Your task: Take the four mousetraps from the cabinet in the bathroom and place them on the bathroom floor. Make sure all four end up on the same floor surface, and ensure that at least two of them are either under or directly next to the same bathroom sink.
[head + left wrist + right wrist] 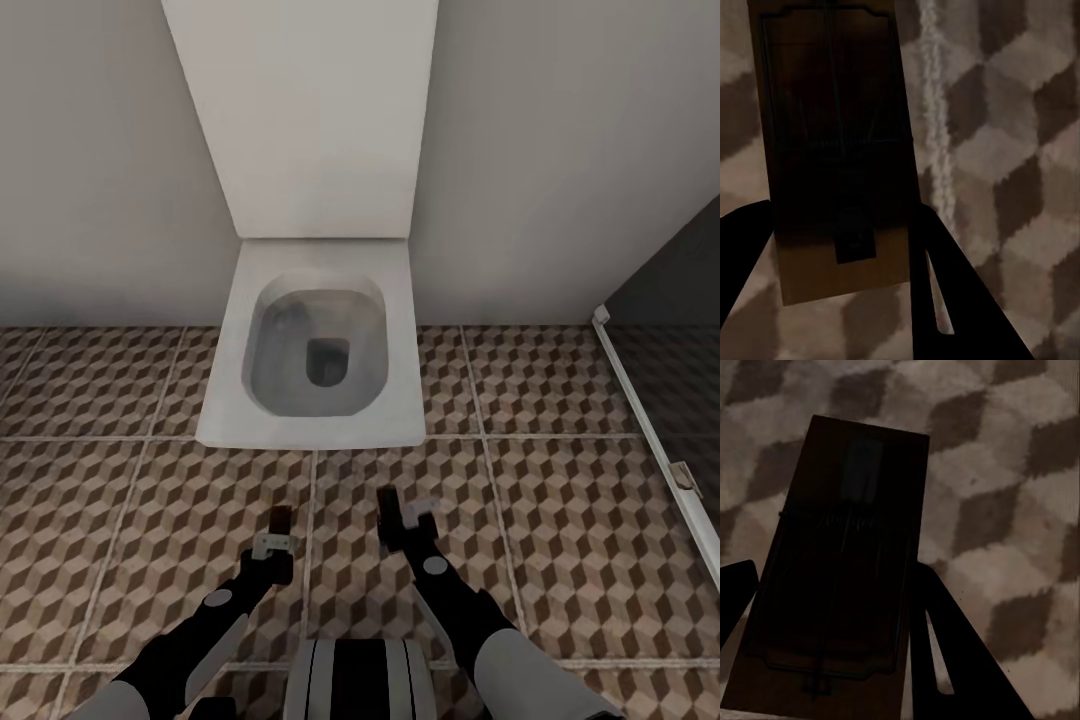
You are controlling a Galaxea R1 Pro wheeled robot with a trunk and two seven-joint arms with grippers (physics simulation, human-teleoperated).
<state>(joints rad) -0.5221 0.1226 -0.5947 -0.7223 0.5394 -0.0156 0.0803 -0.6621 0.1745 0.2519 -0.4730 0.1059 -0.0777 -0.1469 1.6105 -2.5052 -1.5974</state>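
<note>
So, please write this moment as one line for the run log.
place: facing toilet on tiled floor | left tool: holds mousetrap | right tool: holds second mousetrap | sink: unseen

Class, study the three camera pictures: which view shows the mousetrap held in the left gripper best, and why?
The left wrist view: the left gripper's mousetrap shows flat-on, its board and dark wire frame plain between the fingers. The head view shows it as a small dark sliver above the left gripper. The right wrist view shows another mousetrap.
</note>
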